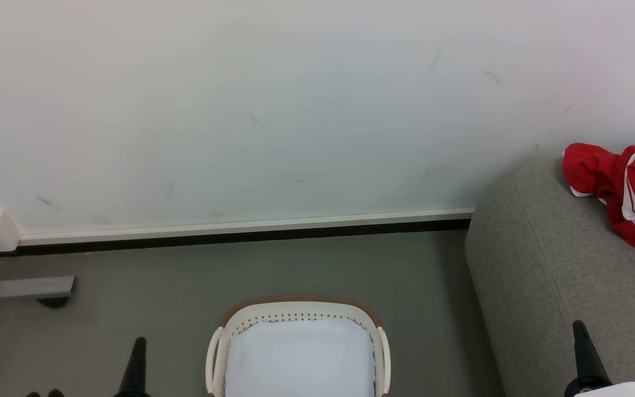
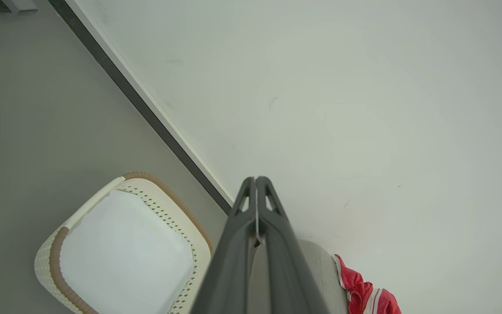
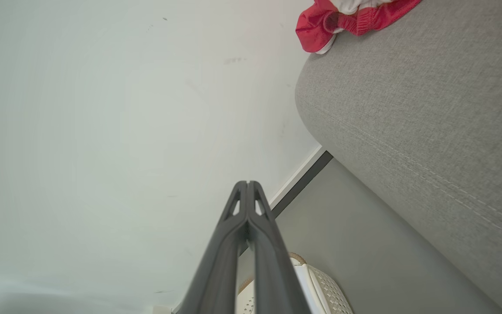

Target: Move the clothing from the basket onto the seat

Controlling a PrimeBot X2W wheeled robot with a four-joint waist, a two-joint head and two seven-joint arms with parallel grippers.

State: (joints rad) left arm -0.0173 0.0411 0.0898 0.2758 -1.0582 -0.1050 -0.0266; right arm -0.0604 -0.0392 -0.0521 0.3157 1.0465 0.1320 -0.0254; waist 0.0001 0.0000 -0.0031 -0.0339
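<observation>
My left jaws and right jaws are both pressed closed, holding nothing, low near me. Between them is the oval cream-white plastic basket with brown rim, white inside, no red showing in it. Further off, on the big grey woven-fabric sofa seat, the bright red white-striped clothing lies bunched. Probably light, limp, not fragile; I'd pinch a raised fold.

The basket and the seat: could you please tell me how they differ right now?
The basket is cream-white perforated plastic with a brown rim; the seat is grey woven fabric. The basket is far smaller than the seat. The basket's visible inside is bare white, while the seat bears red clothing. Both stand on the grey floor by the white wall.
</observation>
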